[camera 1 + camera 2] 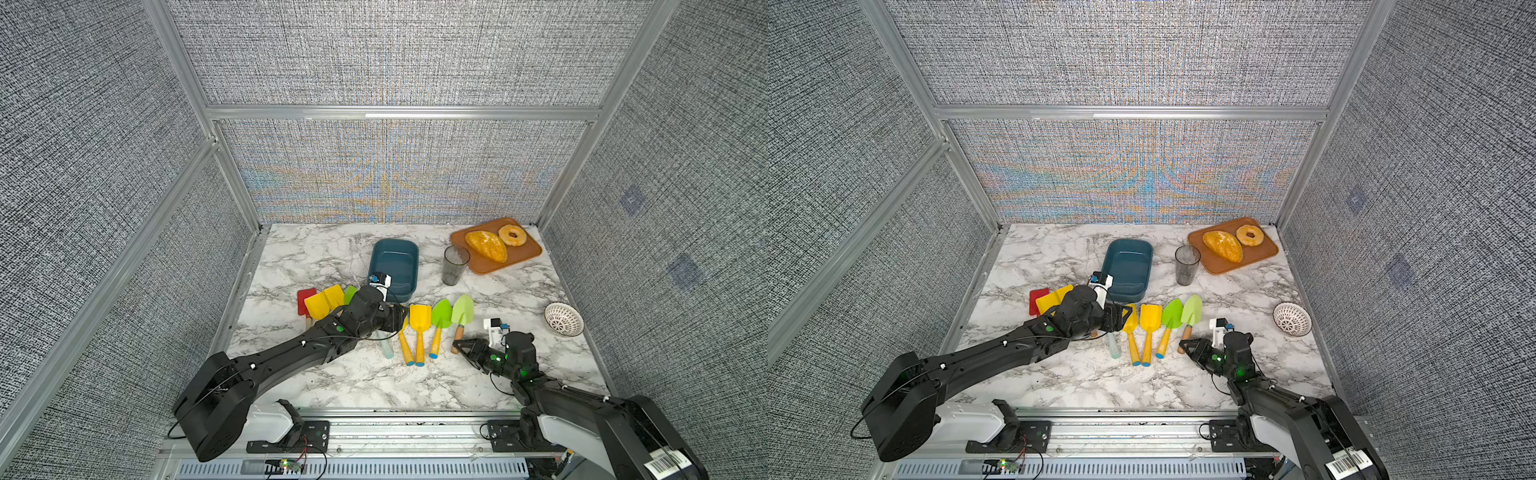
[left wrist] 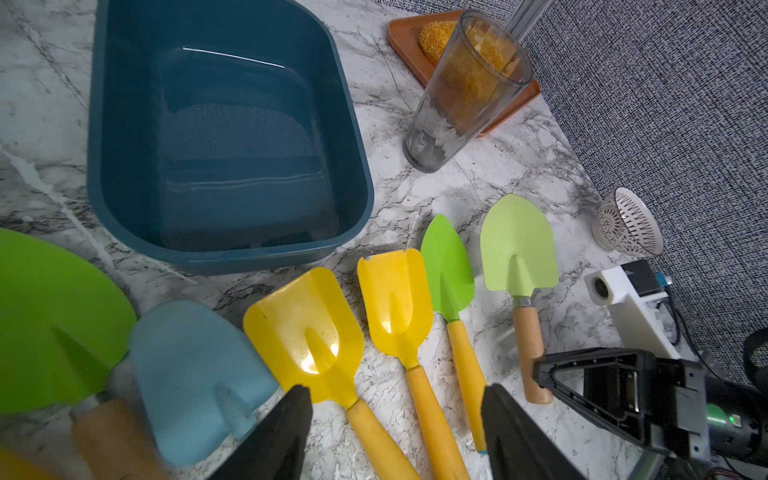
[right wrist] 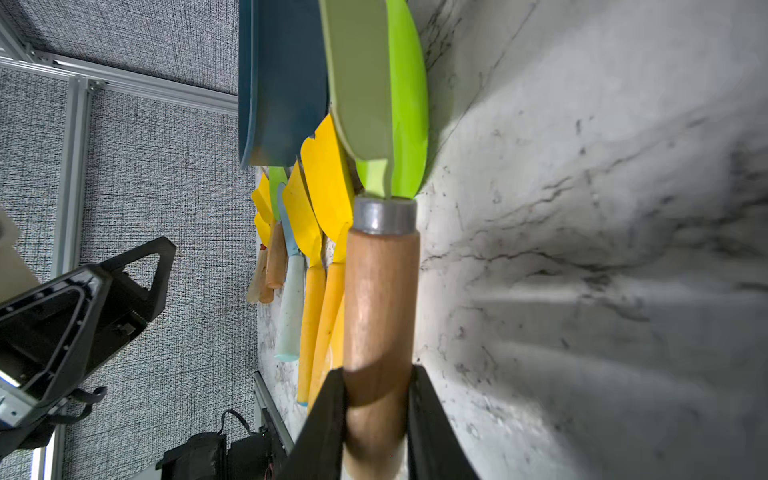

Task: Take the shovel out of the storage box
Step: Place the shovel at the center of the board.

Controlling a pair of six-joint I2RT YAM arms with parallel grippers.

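- The storage box (image 1: pixel 395 262) is seen on the marble desk (image 1: pixel 332 382), toward the back; nothing is held in it, and its bare bottom is shown in the left wrist view.
- A row of shovels (image 1: pixel 419 318) is laid on the desk in front of the box, all outside it, with the blades toward the box.
- The pale green shovel (image 1: pixel 462 311) is placed at the right end of this row, just beside a bright green shovel (image 1: pixel 441 313).
- The right hand (image 3: pixel 376 372) is clamped on the wooden handle of the pale green shovel, near its end; both fingers (image 3: pixel 432 428) are pressed against the wood.
- Whether this handle is raised off the desk cannot be told.
- The left hand (image 2: pixel 397 388) is held with its fingers (image 2: pixel 282 436) apart over the handles of two yellow shovels (image 2: pixel 305 328); nothing is gripped by it.
- A glass (image 1: pixel 455 266), an orange tray (image 1: pixel 521 253) with bread (image 1: pixel 486 246), and a patterned bowl (image 1: pixel 564 319) are found on the right part of the desk.
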